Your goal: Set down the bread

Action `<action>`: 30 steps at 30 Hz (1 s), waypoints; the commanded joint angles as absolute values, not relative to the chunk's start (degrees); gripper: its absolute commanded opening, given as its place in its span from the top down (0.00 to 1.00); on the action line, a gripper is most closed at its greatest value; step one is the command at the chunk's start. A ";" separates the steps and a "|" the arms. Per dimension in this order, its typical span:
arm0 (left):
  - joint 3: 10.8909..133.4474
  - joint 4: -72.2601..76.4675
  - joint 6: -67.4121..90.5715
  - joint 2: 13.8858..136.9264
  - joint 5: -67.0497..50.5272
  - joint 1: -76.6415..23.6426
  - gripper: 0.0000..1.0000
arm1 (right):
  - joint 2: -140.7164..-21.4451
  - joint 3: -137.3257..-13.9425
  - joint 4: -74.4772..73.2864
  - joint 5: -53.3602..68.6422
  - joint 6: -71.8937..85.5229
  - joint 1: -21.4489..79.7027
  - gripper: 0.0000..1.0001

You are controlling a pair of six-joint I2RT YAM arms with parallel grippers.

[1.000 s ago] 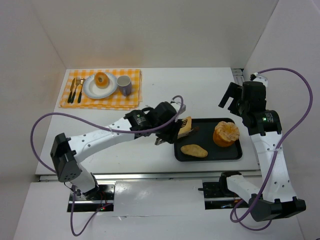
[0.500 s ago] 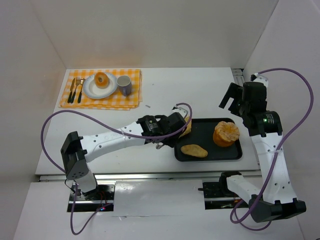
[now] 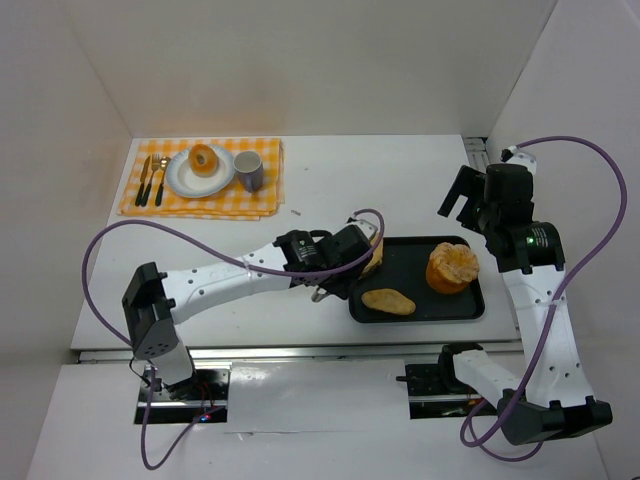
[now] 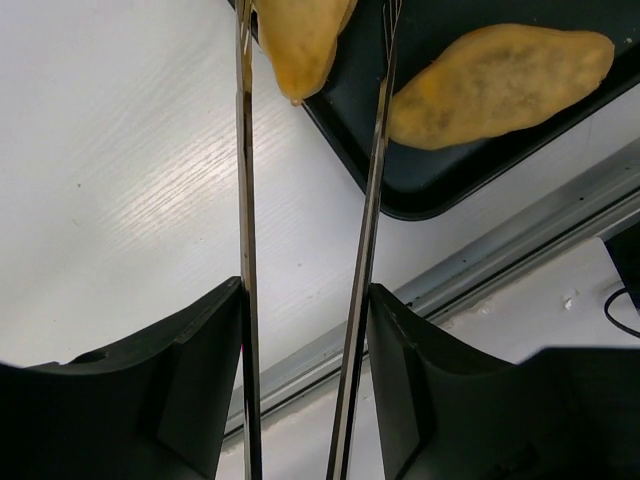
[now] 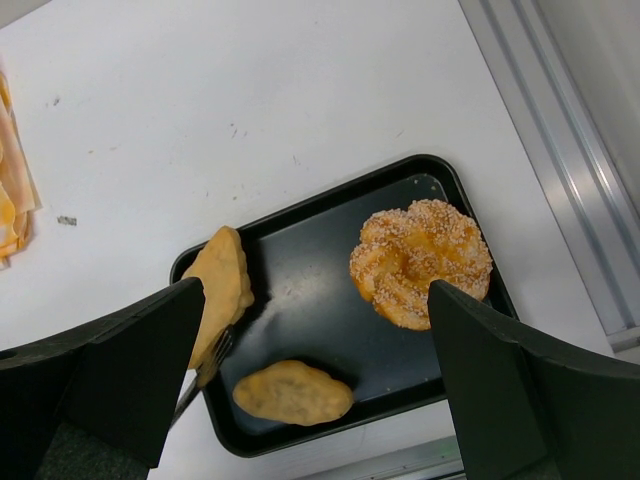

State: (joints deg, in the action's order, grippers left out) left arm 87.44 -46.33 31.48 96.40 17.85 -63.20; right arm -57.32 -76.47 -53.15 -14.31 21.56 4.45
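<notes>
My left gripper [image 3: 343,262] [image 4: 305,330] is half open on metal tongs [image 4: 243,200]. The tongs are open around a triangular yellow bread [image 3: 374,256] [image 4: 295,35] [image 5: 218,280] at the left edge of the black tray [image 3: 412,258] [image 5: 310,270]. Whether this bread touches the tray I cannot tell. An oval flat bread [image 3: 388,301] [image 4: 500,85] [image 5: 292,392] lies at the tray's front. A round sugared ring bread [image 3: 452,267] [image 5: 420,262] sits at the tray's right. My right gripper [image 3: 462,195] is open and empty, high above the tray's far right.
At the back left a yellow checked placemat [image 3: 255,205] carries a white plate [image 3: 185,182] with a doughnut [image 3: 204,158], a grey cup [image 3: 248,170] and cutlery [image 3: 152,180]. White walls enclose the table on three sides.
Over the last second my left arm shifted right and lower with the tongs, bringing them down around the triangular bread at the tray's left edge. In the last half second almost nothing moved. The right arm stayed still.
</notes>
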 commanded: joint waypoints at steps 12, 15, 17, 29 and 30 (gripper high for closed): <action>92.54 -48.43 30.32 101.69 14.67 -63.46 0.54 | -56.25 -75.76 -52.47 -14.15 21.45 4.31 0.00; 94.64 -49.04 29.80 100.46 16.34 -63.46 0.65 | -56.25 -75.76 -52.47 -14.15 21.45 4.31 0.00; 96.41 -49.83 29.19 100.46 16.35 -63.46 0.80 | -56.25 -75.76 -51.94 -14.15 21.45 4.31 0.00; 103.10 -49.75 25.84 91.06 3.08 -49.41 1.00 | -56.25 -76.29 -51.94 -14.68 21.45 4.31 0.00; 103.10 -49.75 25.23 89.23 2.55 -45.65 1.00 | -56.25 -76.29 -51.94 -14.68 21.45 4.31 0.00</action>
